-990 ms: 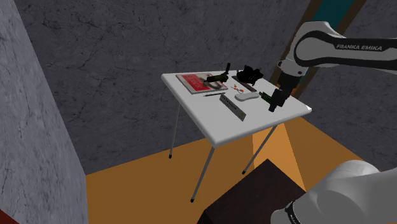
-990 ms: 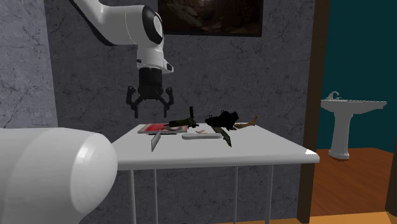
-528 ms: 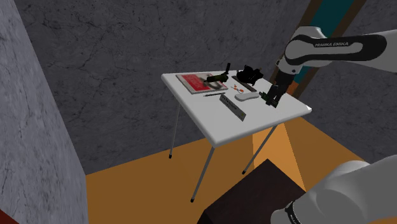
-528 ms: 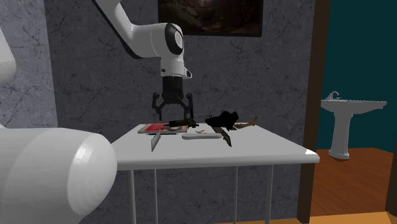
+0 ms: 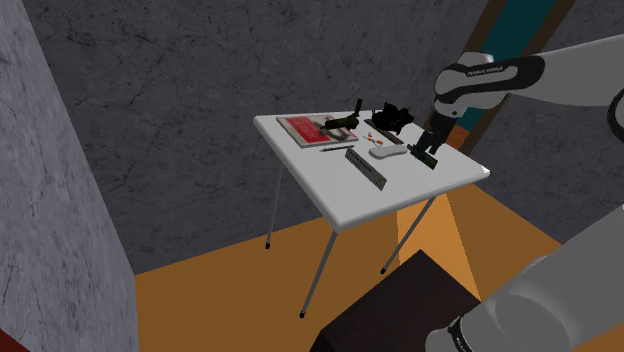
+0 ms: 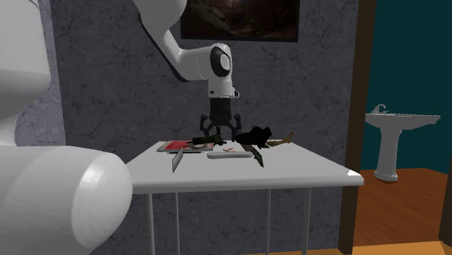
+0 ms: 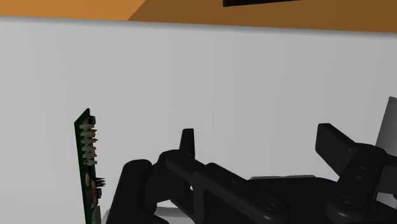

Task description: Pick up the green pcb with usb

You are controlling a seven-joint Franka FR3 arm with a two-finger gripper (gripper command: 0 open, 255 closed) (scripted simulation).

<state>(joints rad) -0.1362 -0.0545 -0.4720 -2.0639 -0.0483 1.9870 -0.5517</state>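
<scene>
Green PCB (image 7: 85,167) in sight in the wrist view: it's standing on edge on the white table (image 7: 254,70), thin side towards the camera, with small parts sticking off one face. It's out to the side of the gripper (image 7: 257,132), beyond one finger (image 7: 186,141), not in the gap. Nothing's touching it.

And the jaws are wide apart, holding nothing. From the second exterior view the hand hangs over the table, pointing straight down, close above the clutter there.

So I'd call this the approach, lining up, no grasp begun. The lift is all still to do.

What's next, by my reckoning? Slide the hand sideways until the board sits between the two fingers, turn the wrist if needed so the pads face its flat sides, then drop and close. Careful now: a board on its edge looks easy to tip with a stray finger.
</scene>
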